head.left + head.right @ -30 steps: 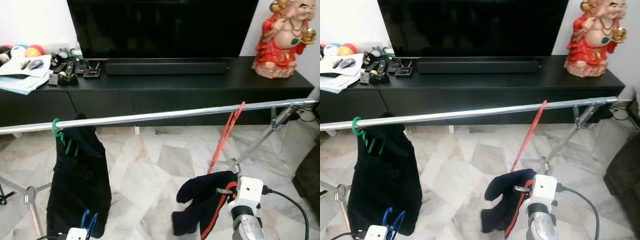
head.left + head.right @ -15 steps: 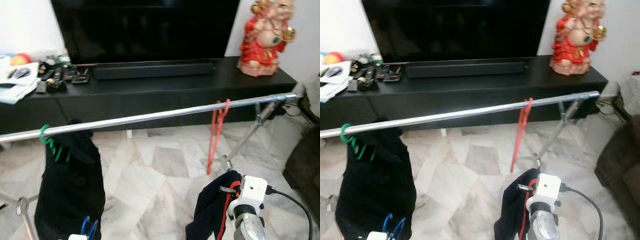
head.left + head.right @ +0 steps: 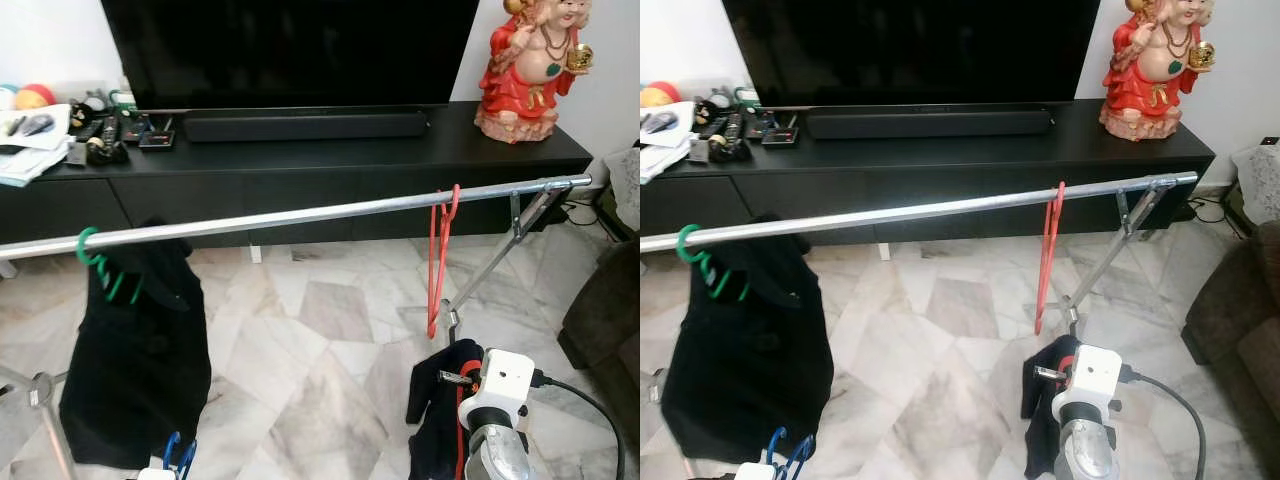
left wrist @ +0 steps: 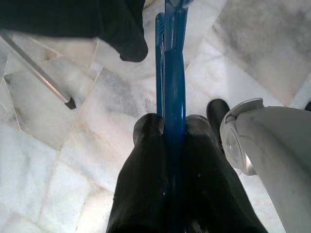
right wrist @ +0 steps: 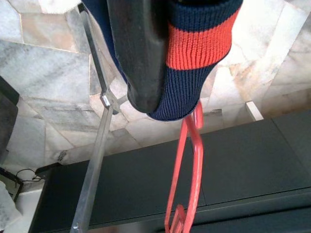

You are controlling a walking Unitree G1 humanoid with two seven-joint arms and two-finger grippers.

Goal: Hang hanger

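A silver rail crosses the room at mid height. On it hangs an empty red hanger, nearly straight down, also in the right wrist view as the red hanger. Further left a green hanger carries a black garment. My right gripper is low, below the red hanger, shut on a navy knit garment with a red stripe. My left gripper is low at the left, shut on a blue hanger, whose top shows as the blue hanger.
Behind the rail stands a long black TV console with a red statue on its right end and clutter on its left. The rack's leg slants down at the right. A dark sofa sits at the far right.
The red hanger has swung from a slant to hanging nearly straight. The navy garment now droops narrower under my right gripper. The camera view has shifted.
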